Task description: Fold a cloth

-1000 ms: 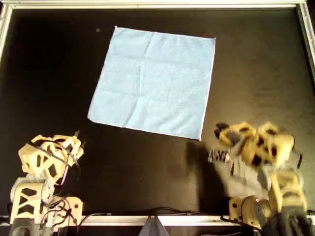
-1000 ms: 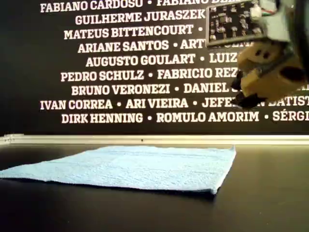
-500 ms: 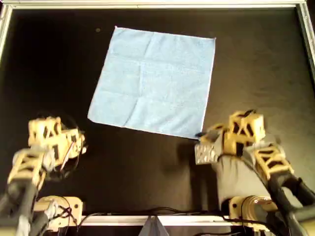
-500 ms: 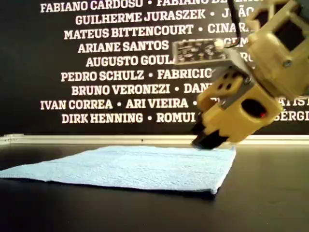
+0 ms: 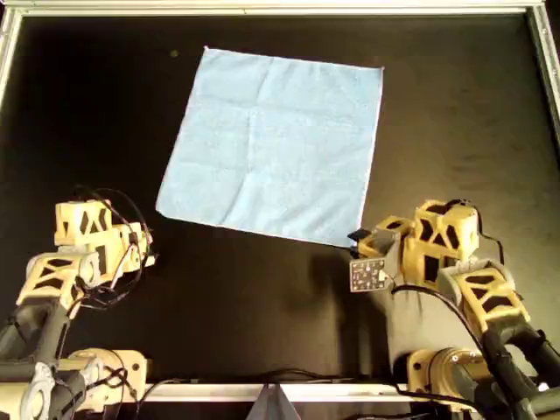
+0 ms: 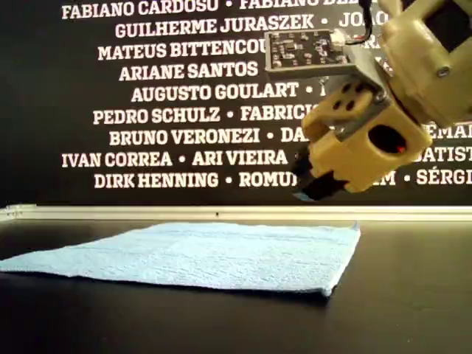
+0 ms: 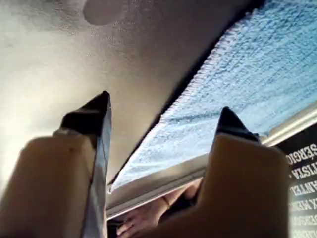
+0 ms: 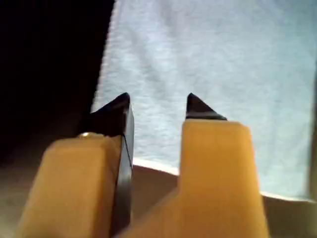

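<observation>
The right gripper [image 5: 357, 237] is held with its jaws apart, empty, just above the cloth's [image 5: 276, 144] near right corner in the overhead view. The left gripper [image 7: 161, 116] is also parted and empty, near the cloth's near left corner, apart from it. The cloth is spread flat on the black table [image 5: 87, 105], towards its far side.
</observation>
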Motion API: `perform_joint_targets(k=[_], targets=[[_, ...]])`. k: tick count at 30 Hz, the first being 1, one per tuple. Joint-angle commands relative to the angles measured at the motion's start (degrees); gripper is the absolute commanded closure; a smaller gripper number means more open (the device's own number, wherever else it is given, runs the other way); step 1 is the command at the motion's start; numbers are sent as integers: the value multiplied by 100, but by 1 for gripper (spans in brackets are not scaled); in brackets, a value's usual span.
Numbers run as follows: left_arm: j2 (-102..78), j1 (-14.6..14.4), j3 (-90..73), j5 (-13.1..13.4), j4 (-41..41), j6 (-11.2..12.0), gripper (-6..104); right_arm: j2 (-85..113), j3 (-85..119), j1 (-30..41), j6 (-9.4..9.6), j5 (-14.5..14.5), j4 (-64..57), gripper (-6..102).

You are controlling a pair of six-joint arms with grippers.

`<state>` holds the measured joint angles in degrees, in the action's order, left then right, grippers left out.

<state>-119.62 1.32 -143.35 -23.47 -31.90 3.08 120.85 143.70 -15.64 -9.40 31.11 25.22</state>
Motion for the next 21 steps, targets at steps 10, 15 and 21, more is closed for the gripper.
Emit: perform_joint_targets(k=[10,15,21], targets=[[220,26,343,53,536,-44,19,-1072,-809,-457,44,-1784,439,20],[1477,35,1020,53,545,-378,19,-1187,-1134,-1433,-35,-2329,633,20],[2575,35,1767,53,536,-545,19,-1960,-1362,-1503,-62,-2391,642,20]])
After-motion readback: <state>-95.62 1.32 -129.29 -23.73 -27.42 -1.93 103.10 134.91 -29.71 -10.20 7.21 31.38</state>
